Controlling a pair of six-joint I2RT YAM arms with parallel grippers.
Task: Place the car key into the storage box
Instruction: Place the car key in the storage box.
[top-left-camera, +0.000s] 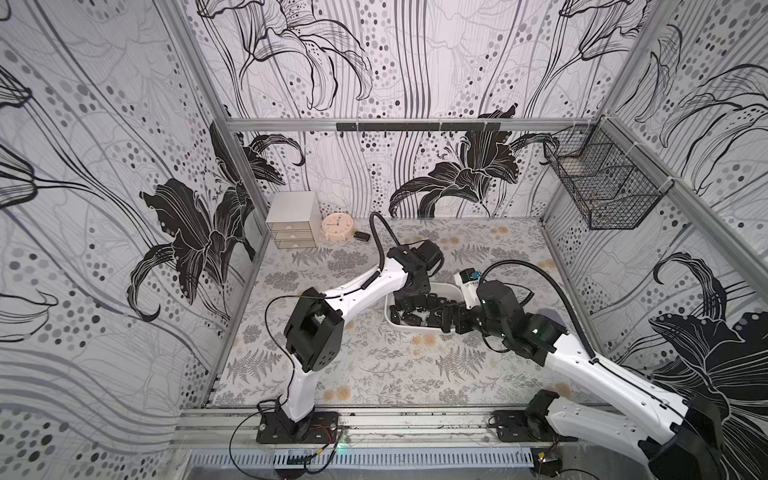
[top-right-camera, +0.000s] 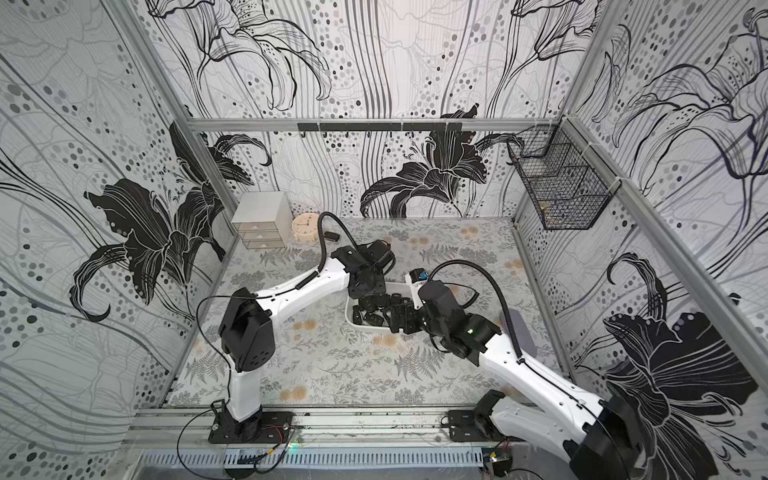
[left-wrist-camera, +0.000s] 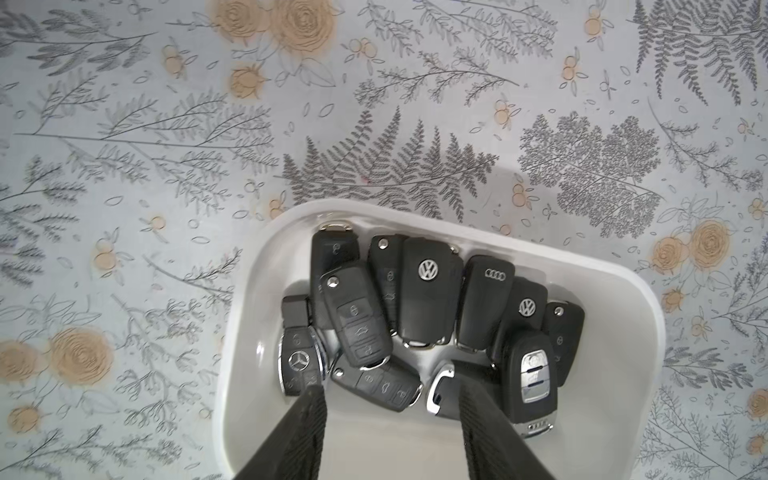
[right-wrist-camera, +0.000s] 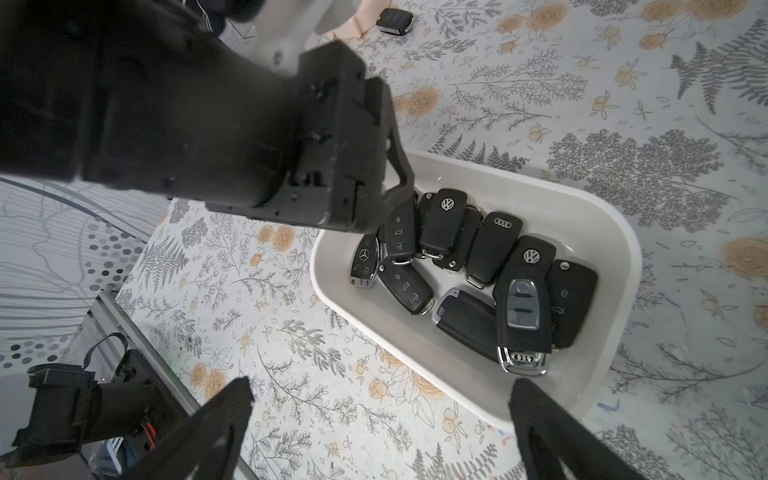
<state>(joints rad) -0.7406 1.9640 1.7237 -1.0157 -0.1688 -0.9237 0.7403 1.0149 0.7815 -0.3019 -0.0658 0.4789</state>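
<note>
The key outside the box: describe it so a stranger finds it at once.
In the far left corner stands a grey cabinet, a pink clock beside it. The key lies beside the clock, alone on the table; all others are in the box.

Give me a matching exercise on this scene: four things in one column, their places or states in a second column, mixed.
1. shallow white plastic storage box
2. small grey three-drawer cabinet
3. black wire mesh basket
4. round pink clock

A. hangs on the side wall
B. holds many black car keys
C. in the far table corner
D. beside a lone black key fob

Pairs: 1-B, 2-C, 3-A, 4-D
</note>
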